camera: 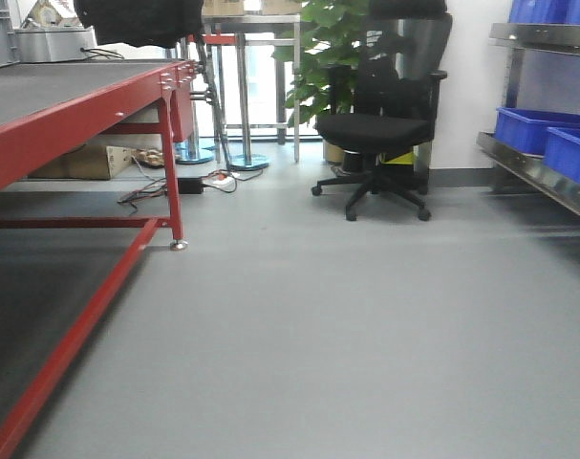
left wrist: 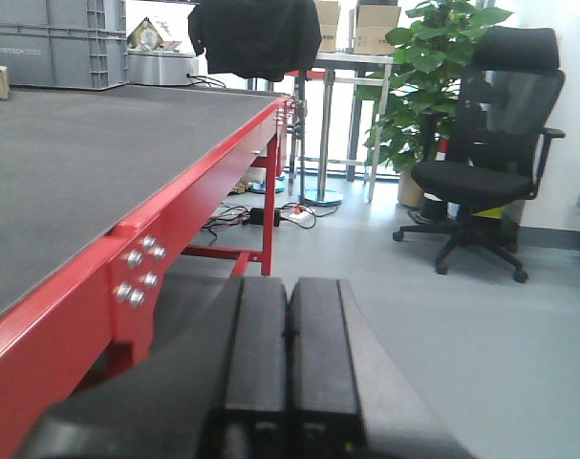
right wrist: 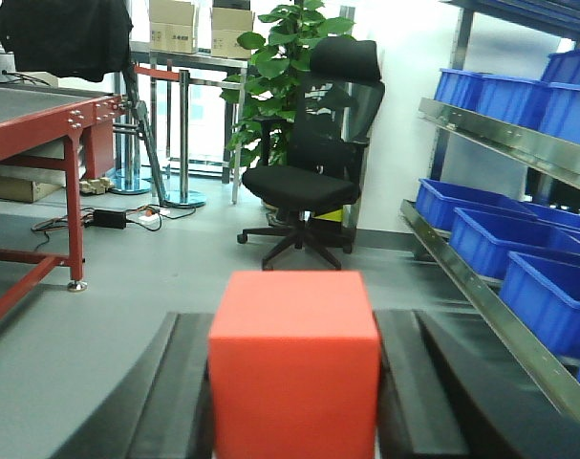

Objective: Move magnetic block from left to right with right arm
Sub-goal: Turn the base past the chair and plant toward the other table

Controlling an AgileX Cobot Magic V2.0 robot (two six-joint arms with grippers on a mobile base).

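The magnetic block (right wrist: 294,363), a red-orange cube with smooth matte faces, fills the lower middle of the right wrist view. My right gripper (right wrist: 294,320) is shut on it, one black finger (right wrist: 189,382) pressing each side, and the block is held in the air facing the room. In the left wrist view my left gripper (left wrist: 289,287) is shut with its two black pads touching and nothing between them. It hangs just beside the red table's edge (left wrist: 184,186). Neither gripper shows in the exterior view.
The red-framed table (camera: 79,115) with a dark top stands at the left. A black office chair (camera: 380,124) and a plant (right wrist: 280,57) stand ahead. Steel shelves with blue bins (right wrist: 500,239) line the right. Grey crates (left wrist: 51,43) sit at the table's far end.
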